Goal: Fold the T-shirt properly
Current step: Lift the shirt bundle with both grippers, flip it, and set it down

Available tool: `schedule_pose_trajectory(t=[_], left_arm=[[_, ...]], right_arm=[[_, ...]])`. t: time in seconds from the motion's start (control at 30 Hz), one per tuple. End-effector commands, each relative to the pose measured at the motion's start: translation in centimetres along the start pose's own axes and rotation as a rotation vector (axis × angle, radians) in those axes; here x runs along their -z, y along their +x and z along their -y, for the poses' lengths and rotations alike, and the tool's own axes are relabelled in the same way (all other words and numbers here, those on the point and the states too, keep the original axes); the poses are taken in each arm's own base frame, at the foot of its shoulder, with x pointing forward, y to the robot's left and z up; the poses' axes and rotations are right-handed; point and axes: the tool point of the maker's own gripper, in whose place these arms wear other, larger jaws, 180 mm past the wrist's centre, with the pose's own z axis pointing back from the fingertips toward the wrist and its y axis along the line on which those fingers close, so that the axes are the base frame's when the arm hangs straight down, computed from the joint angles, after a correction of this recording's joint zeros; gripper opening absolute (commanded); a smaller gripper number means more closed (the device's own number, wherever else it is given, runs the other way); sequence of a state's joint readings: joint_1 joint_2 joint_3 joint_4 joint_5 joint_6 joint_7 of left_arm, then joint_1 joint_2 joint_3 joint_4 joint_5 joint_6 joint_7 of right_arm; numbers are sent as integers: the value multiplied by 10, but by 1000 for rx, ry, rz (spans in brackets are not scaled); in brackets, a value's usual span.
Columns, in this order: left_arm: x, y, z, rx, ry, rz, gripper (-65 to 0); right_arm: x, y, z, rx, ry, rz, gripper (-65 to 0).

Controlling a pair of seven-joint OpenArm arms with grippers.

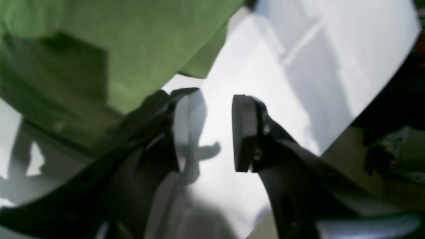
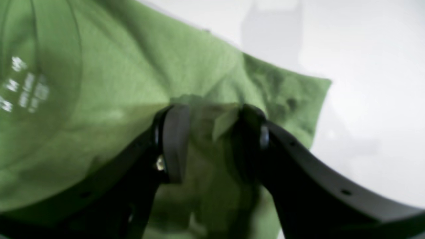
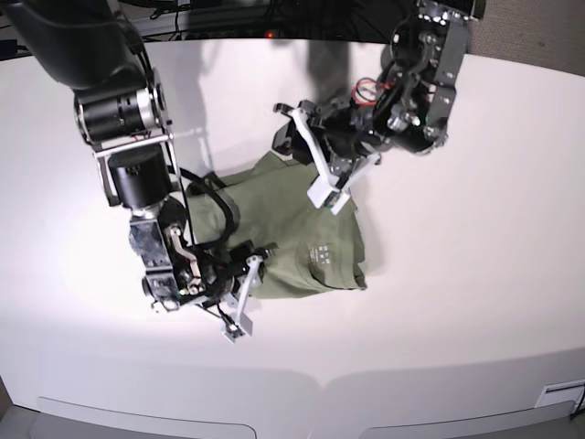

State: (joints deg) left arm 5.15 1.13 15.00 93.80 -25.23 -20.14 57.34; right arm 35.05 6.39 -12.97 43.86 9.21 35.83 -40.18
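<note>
The sage-green T-shirt [image 3: 292, 238] lies bunched, partly folded, mid-table, its pale printed mark [image 3: 322, 251] facing up. My right gripper [image 3: 245, 297] hangs at the shirt's near-left edge. In the right wrist view its jaws [image 2: 212, 113] stand apart, with shaded green fabric [image 2: 116, 83] between and beneath them; I cannot see whether the pads press it. My left gripper [image 3: 329, 199] hovers over the shirt's far right edge. In the left wrist view it [image 1: 214, 99] is open, only white table showing between the pads, with the shirt [image 1: 116, 49] to its left.
The white table [image 3: 475, 229] surrounds the shirt on all sides. Both dark arms reach in from the far side. Cables and dark equipment sit beyond the far edge [image 3: 274, 23]. The table's front edge [image 3: 320, 380] curves close to the camera.
</note>
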Motion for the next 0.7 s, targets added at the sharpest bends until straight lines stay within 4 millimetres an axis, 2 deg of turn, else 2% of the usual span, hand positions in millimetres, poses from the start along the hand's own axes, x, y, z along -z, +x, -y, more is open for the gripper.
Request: schedule_pose_trajectory(t=[0.0, 0.17, 0.5, 0.67], left_arm=[[-1, 19, 5, 20, -14, 59, -435], [9, 13, -8, 16, 13, 20, -435], [32, -1, -35, -34, 33, -74, -435], [37, -2, -49, -19, 77, -69, -435]], right_arm=[[-9, 15, 10, -16, -23, 29, -385], [-7, -15, 9, 47, 16, -28, -385], [-8, -44, 6, 54, 54, -78, -385], [-12, -66, 5, 43, 48, -100, -385]])
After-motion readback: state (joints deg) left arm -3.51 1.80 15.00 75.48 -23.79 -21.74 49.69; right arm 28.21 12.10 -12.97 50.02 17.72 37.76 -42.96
